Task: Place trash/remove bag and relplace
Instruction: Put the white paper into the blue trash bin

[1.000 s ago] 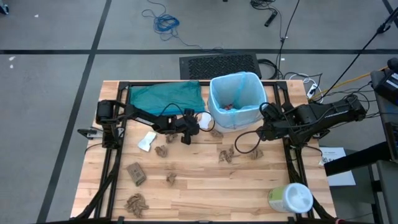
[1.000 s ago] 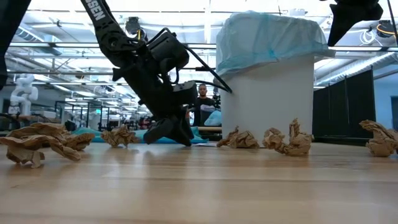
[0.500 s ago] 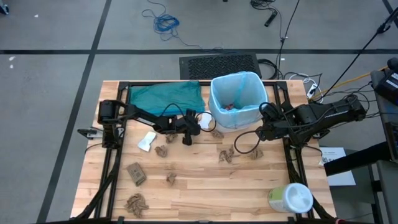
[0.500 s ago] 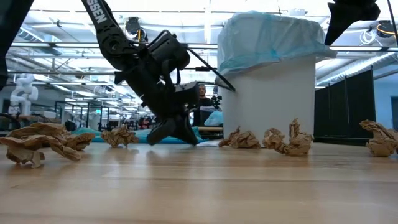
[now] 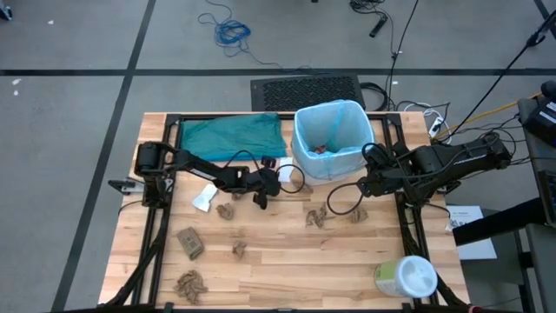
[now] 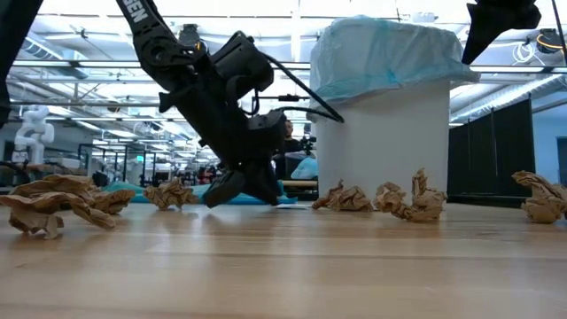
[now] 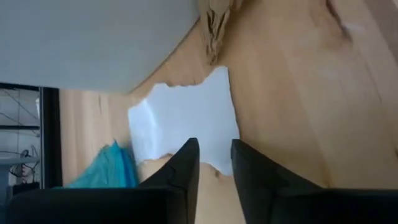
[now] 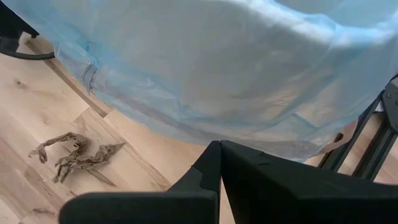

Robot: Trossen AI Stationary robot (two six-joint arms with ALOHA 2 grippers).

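My left gripper (image 5: pixel 272 179) (image 6: pixel 241 193) is low on the table left of the white bin (image 5: pixel 330 161) (image 6: pixel 381 142), open by a narrow gap (image 7: pixel 215 155). Its fingertips stand at the near edge of a torn white paper scrap (image 7: pixel 186 118) (image 5: pixel 285 172) that lies flat on the wood. The bin wears a light-blue liner (image 5: pixel 301 130) (image 8: pixel 205 68) with some trash inside. Brown paper wads (image 5: pixel 228 211) (image 5: pixel 317 216) lie scattered on the table. My right gripper (image 5: pixel 365 184) (image 8: pixel 221 152) is shut and hovers beside the bin's right side. My left gripper's fingertips (image 7: pixel 189 152) come at the white scrap's torn edge (image 7: pixel 211 163) low and slanting down from the table's left. Whether they touch the paper, I cannot tell.
A teal-green bag (image 5: pixel 233 135) lies at the far left. Another white scrap (image 5: pixel 205 197) and more wads (image 5: pixel 189 283) (image 5: pixel 188 242) (image 5: pixel 356 213) dot the table. A white-and-green wipes tub (image 5: pixel 406 278) stands at the near right corner. Black frame rails (image 5: pixel 156 217) run along both sides.
My left arm has stretched slightly toward the bin and its gripper has tipped, staying low beside the white scrap.
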